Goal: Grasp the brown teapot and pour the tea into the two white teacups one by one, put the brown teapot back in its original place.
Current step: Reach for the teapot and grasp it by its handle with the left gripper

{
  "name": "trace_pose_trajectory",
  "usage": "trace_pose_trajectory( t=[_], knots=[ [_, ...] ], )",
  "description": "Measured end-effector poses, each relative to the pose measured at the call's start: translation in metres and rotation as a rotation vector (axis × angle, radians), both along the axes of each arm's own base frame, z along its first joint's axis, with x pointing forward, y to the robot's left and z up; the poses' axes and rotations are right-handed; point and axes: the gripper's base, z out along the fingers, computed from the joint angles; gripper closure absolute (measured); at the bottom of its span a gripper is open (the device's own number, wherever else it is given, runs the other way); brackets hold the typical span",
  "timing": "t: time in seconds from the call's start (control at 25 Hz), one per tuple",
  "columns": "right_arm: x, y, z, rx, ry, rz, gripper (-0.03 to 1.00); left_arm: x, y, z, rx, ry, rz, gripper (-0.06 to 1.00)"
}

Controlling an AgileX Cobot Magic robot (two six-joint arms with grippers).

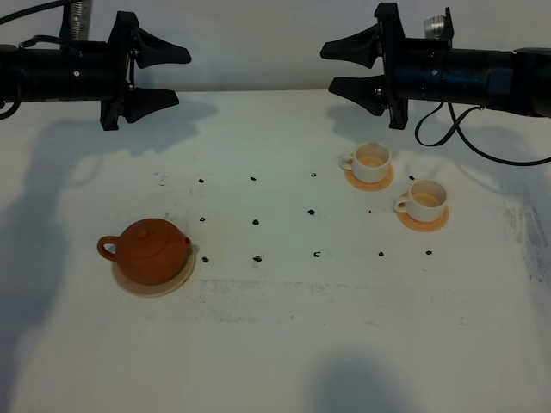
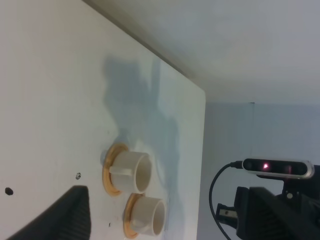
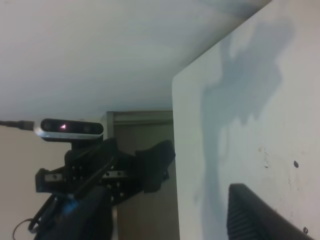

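One brown teapot (image 1: 152, 248) sits lid-on at the counter's front left, squarely on a single pale tan coaster (image 1: 142, 291) whose rim shows around its base; its handle points left and its spout right. There are two white cups well off to the right: the farther teacup (image 1: 372, 161) and the nearer teacup (image 1: 427, 200), close together but apart, both with their handles to the left. Each stands on its own orange coaster (image 1: 368, 182) (image 1: 424, 224), two in all. Between teapot and cups lies only a loose grid of small black marks (image 1: 256, 222) on the white counter (image 1: 344, 327); nothing blocks the way. Two arms hang over the far edge. The left pincer (image 1: 182, 76) is spread and empty, well above and behind the teapot. The right pincer (image 1: 327, 68) is likewise spread and empty, just behind the farther teacup. A plain pale wall (image 1: 258, 34) backs the counter.
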Motion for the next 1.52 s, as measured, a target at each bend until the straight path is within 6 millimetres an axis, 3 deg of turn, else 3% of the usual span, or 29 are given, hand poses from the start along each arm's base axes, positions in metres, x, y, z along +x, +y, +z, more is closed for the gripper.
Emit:
trace_pose_trajectory(
  t=[0.56,0.8,1.2,1.52],
  knots=[
    [0.000,0.000,0.000,-0.009,-0.015,0.005,0.48,0.000,0.000,0.000,0.002,-0.006,-0.010,0.33],
    [0.000,0.000,0.000,-0.055,-0.123,0.035,0.48,-0.001,0.000,0.004,0.076,-0.118,-0.067,0.34],
    [0.009,-0.003,0.022,-0.263,-0.347,0.080,0.48,-0.018,0.000,0.066,0.282,-0.413,-0.190,0.38],
    [-0.005,-0.020,0.072,-0.585,-0.567,0.075,0.48,-0.047,-0.004,0.120,0.546,-0.632,-0.339,0.38]
  ],
)
